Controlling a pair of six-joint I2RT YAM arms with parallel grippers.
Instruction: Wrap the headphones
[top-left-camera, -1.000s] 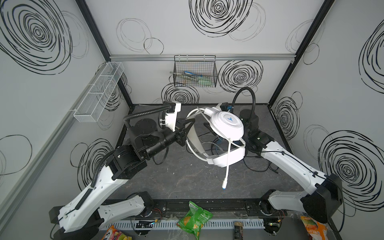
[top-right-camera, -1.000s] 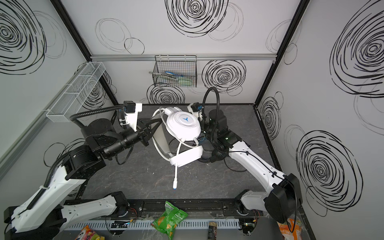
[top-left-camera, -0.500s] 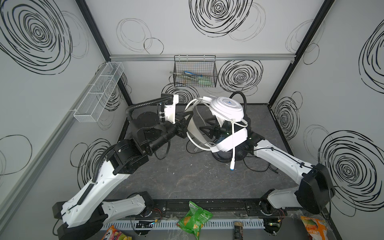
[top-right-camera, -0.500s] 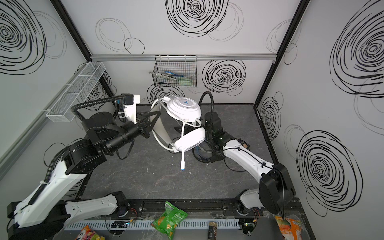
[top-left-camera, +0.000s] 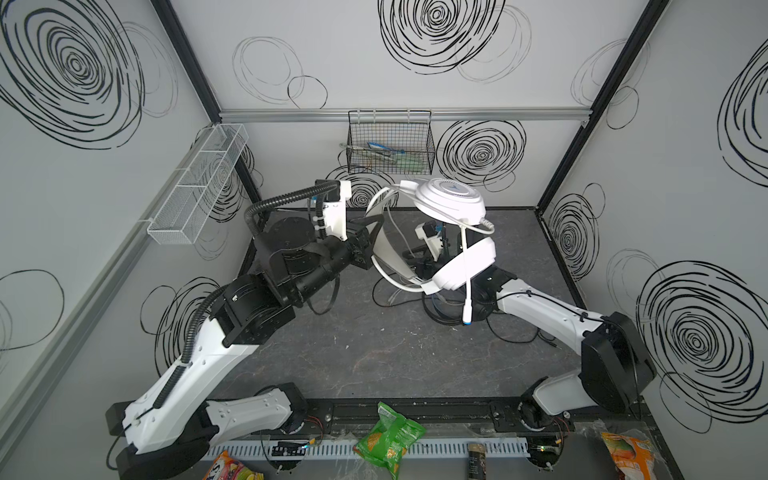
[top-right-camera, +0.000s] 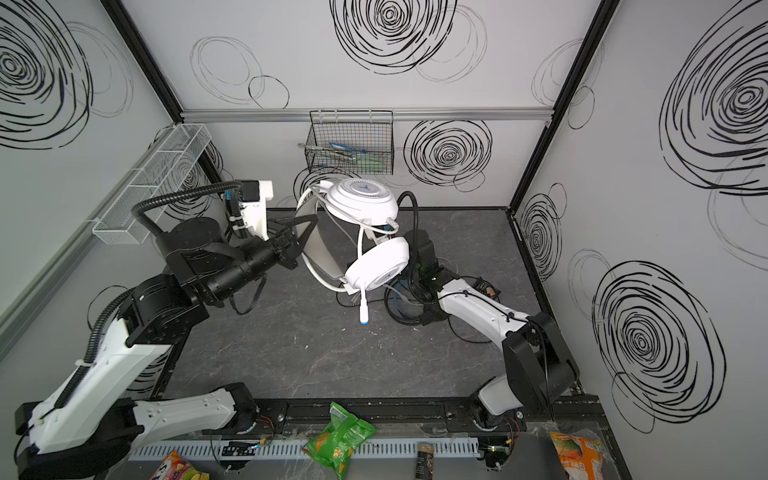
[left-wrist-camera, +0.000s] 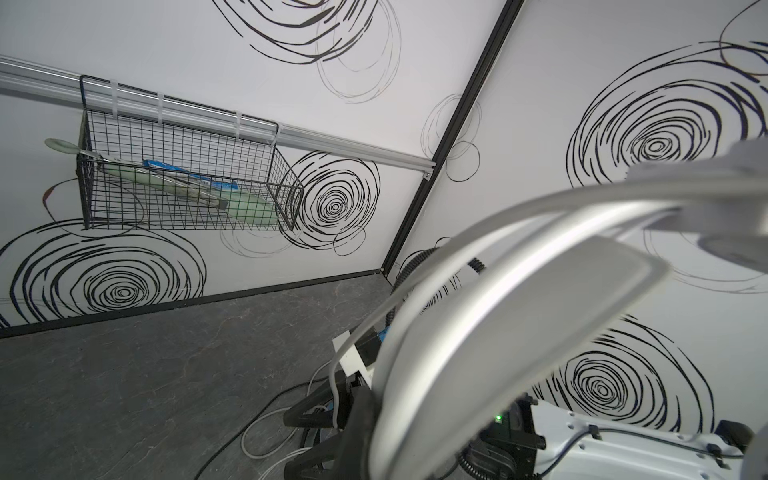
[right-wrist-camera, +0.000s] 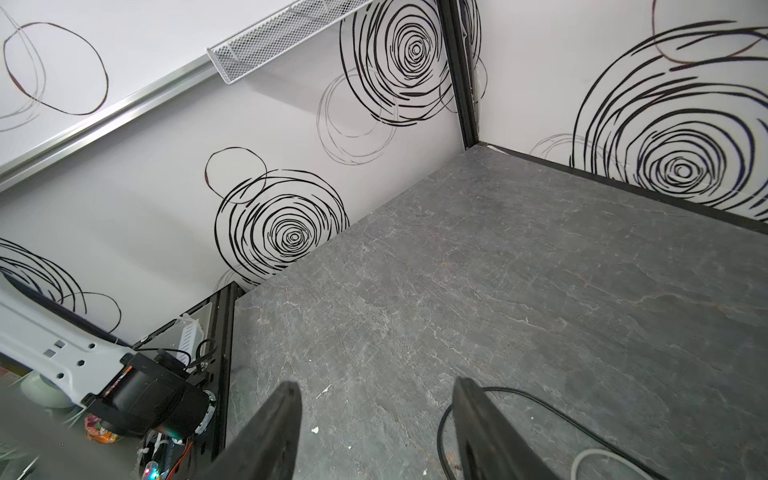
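**White headset (top-left-camera: 451, 201) held in the air in front of the wire basket (top-left-camera: 390, 166)**

In both top views the left gripper (top-left-camera: 376, 243) is clenched on the broad headband (top-left-camera: 390, 249) of the white headset. It holds the headset above the table (top-left-camera: 374, 353), lower than the wire basket and a little in front of it. One ear cup (top-right-camera: 359, 201) is turned up and appears just under the bottom of the basket. The other ear cup (top-left-camera: 465, 264) hangs lower and farther from the basket. From the upper cup the boom mic (top-left-camera: 467, 301) points down. Its blue tip is above the table and does not touch it. A white cable (top-left-camera: 478, 227) crosses between the two cups.

In the left wrist view the headband is very near and blurred, and the basket shows on the wall behind it.

The black headset (top-left-camera: 444, 311) lies on the table under the white one, farther from the basket. It is mostly covered, so I cannot tell how its cable lies.

The right gripper (right-wrist-camera: 376, 432) is released. In the right wrist view its two fingers stand apart over the bare table with nothing between them. A black cable (right-wrist-camera: 490, 389) lies just beside one finger. In the top views this gripper is hidden under the white headset.
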